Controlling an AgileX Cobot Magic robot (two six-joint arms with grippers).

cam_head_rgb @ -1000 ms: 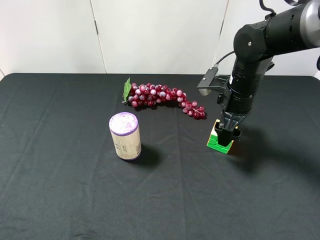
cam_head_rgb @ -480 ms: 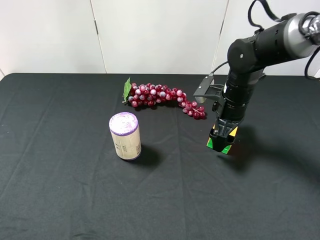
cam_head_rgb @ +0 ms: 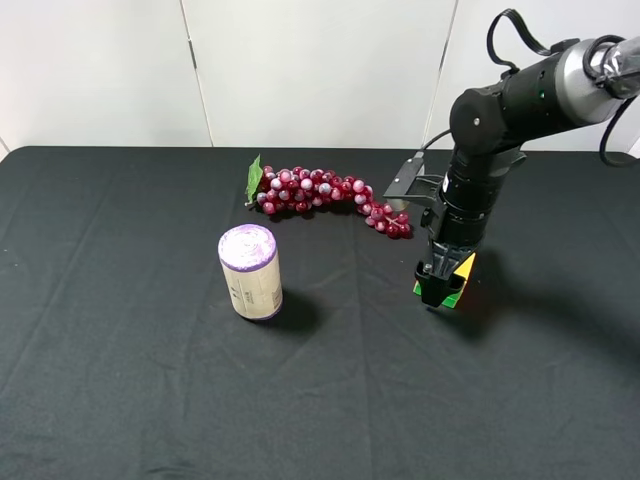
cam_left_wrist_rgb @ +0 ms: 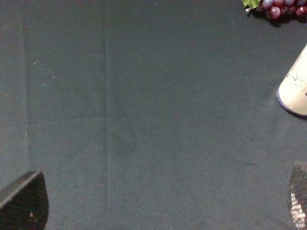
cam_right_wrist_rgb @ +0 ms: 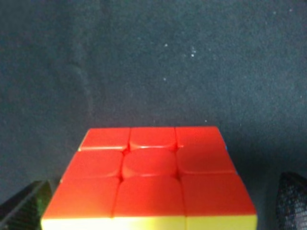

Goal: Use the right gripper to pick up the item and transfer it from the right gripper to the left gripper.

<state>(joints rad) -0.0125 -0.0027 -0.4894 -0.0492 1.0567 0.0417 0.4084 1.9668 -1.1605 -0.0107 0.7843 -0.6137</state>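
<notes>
The item, a small puzzle cube (cam_head_rgb: 452,282), shows yellow and green faces in the high view and sits tilted between the fingers of my right gripper (cam_head_rgb: 438,286), resting on the black tablecloth. In the right wrist view the cube (cam_right_wrist_rgb: 151,177) shows an orange-red face with a yellow edge and fills the space between the two fingertips (cam_right_wrist_rgb: 29,206); the right gripper (cam_right_wrist_rgb: 153,213) is shut on it. My left gripper (cam_left_wrist_rgb: 160,206) is open and empty over bare cloth; its arm is out of the high view.
A purple-lidded can (cam_head_rgb: 250,271) stands left of centre and also shows in the left wrist view (cam_left_wrist_rgb: 295,86). A bunch of red grapes (cam_head_rgb: 325,192) lies behind, close to the right arm. The black-clothed table (cam_head_rgb: 150,400) ends at a white wall.
The right gripper has come down around the cube on the cloth, moving a little left. The can and grapes have not moved.
</notes>
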